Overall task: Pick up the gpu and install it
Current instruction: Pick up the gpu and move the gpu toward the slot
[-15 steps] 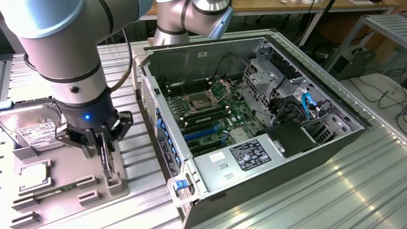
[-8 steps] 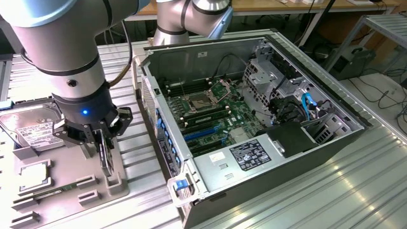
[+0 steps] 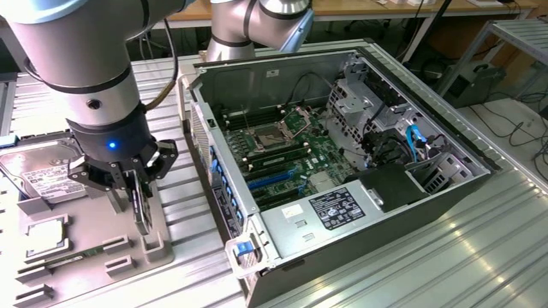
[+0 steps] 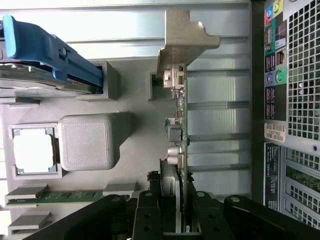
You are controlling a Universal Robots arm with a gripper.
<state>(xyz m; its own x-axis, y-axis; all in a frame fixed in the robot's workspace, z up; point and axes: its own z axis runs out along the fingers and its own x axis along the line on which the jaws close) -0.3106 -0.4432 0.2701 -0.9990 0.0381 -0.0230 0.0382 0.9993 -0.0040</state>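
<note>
Gripper (image 3: 135,183) clamps the upright gpu (image 3: 142,212), fingers (image 4: 147,217) covering its top edge.

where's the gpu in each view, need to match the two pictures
Exterior view: the thin dark gpu card with pale metal bracket stands on edge at the exterior view's left, clamped in the black gripper.
Wrist view: the card is seen edge-on, reaching out from the gripper, bracket end farthest.
Shared landmark: the grey plastic parts tray under the card.
</note>
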